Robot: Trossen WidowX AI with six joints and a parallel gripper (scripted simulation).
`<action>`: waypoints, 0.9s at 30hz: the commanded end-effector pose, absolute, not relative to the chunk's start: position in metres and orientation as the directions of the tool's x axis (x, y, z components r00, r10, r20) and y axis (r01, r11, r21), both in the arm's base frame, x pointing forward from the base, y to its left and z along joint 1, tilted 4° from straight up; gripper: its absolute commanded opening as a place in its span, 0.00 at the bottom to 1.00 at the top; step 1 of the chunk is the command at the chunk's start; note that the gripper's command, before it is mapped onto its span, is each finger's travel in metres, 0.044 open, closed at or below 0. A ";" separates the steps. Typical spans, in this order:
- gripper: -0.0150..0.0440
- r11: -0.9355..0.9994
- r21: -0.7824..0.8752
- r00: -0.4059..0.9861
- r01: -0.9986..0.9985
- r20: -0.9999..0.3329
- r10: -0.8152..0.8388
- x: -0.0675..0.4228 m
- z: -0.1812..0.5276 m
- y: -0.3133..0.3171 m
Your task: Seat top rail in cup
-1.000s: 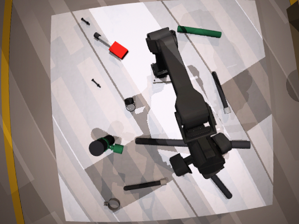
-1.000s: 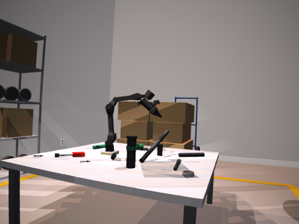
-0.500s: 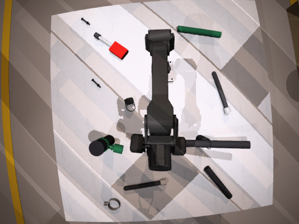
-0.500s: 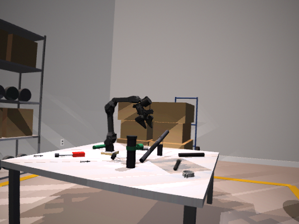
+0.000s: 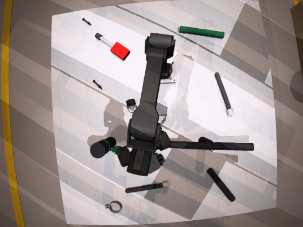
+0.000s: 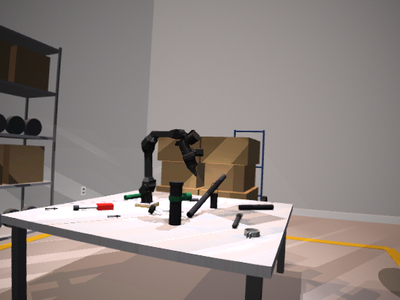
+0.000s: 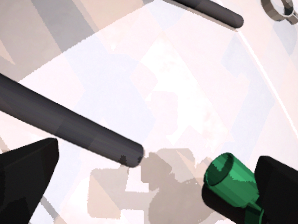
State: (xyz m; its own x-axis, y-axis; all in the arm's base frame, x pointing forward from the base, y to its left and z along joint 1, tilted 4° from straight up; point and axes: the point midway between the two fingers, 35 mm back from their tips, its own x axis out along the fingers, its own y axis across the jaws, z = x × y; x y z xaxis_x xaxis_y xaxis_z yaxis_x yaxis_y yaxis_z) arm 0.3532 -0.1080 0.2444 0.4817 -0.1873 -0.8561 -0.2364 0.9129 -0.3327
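The big black post (image 5: 99, 149) (image 6: 176, 209) stands upright with a green brace band (image 6: 175, 198) near its cap. The green rail-end cup (image 5: 114, 149) (image 6: 186, 195) (image 7: 229, 185) sticks out from the band. The black top rail (image 5: 215, 145) (image 6: 207, 199) (image 7: 60, 119) runs through the loop cap (image 5: 204, 140) on a short post (image 6: 213, 201). In the wrist view its cut end stops a short gap away from the cup's mouth. My gripper (image 5: 142, 151) (image 6: 195, 172) (image 7: 158, 157) is open and empty. It hangs above that gap and touches neither the rail nor the cup.
Loose on the table are a green pipe (image 5: 202, 31), a grey pipe (image 5: 223, 93), a short black pipe (image 5: 220, 184), a dark pipe with a pale end (image 5: 147, 187), a metal clamp ring (image 5: 113, 206) (image 7: 280, 4), a red-headed tool (image 5: 120, 51), two bolts and a small band (image 5: 131, 104).
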 end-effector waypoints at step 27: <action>1.00 0.275 -0.526 0.471 -0.805 -0.848 -0.244 0.344 0.225 -0.211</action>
